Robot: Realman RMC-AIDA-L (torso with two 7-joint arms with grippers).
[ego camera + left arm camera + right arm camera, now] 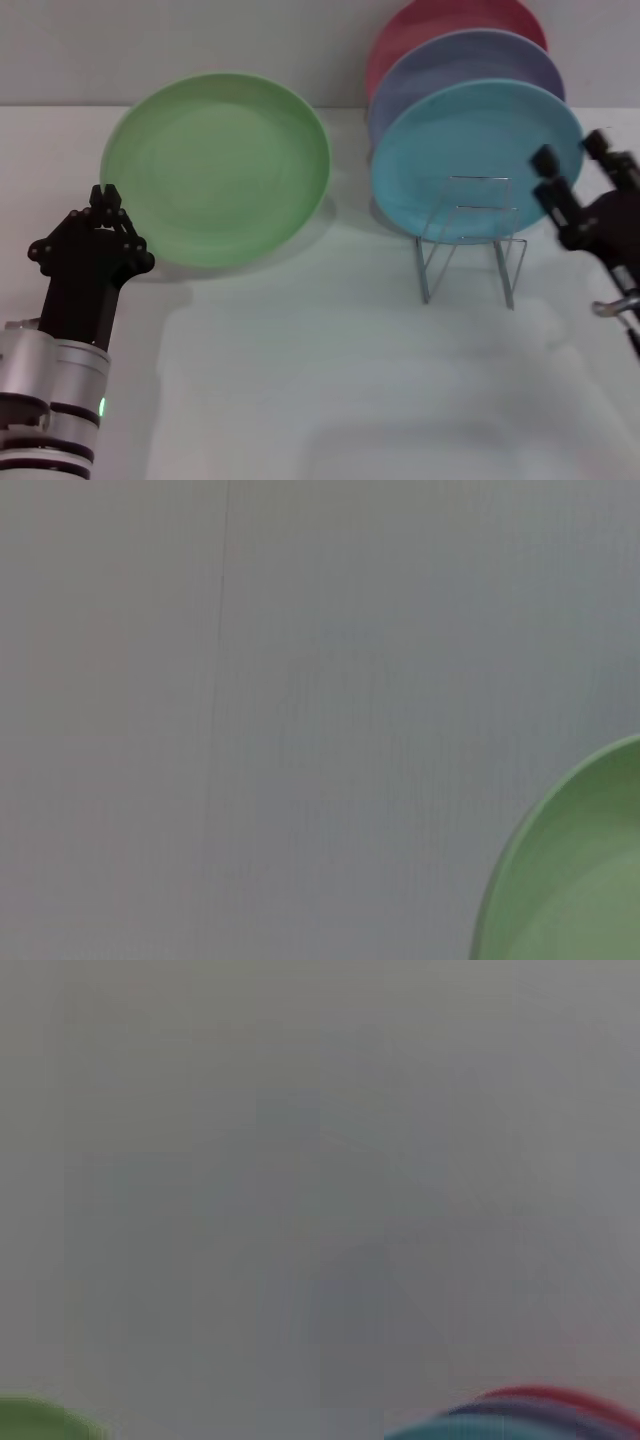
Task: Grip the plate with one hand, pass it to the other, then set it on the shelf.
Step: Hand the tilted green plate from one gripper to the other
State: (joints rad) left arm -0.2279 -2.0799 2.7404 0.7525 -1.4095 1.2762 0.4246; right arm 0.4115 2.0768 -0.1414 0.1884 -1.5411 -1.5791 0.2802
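Left gripper (pixel 104 196) sits at the left edge of the desk (pixel 330 400), just at the near-left rim of the green plate (pixel 216 167). Its fingers look pressed nearly together at the tips, the green plate's rim between them; holding the plate. The left wrist view shows only a slice of the plate's rim against bare surface, but the gripper is closed on the rim.

Green plate is tilted up toward the rear left of the desk, apart from the other plates.

Handling, judged: thin moulded plastic, so light and stiff, not fragile. The glossy surface is probably slippery. The raised rim is the only place to pinch; one finger above and one below the edge at the near-left side. The rim is already gripped there.

Wire rack (pixel 468 240) stands right of centre, toward the rear. A blue plate (pixel 476 150) stands in the front slot, a lilac plate (pixel 470 60) behind it, a red plate (pixel 440 18) at the back.

Right gripper (pixel 568 158) hovers at the right edge of the desk, just beside the blue plate, fingers spread apart, empty.
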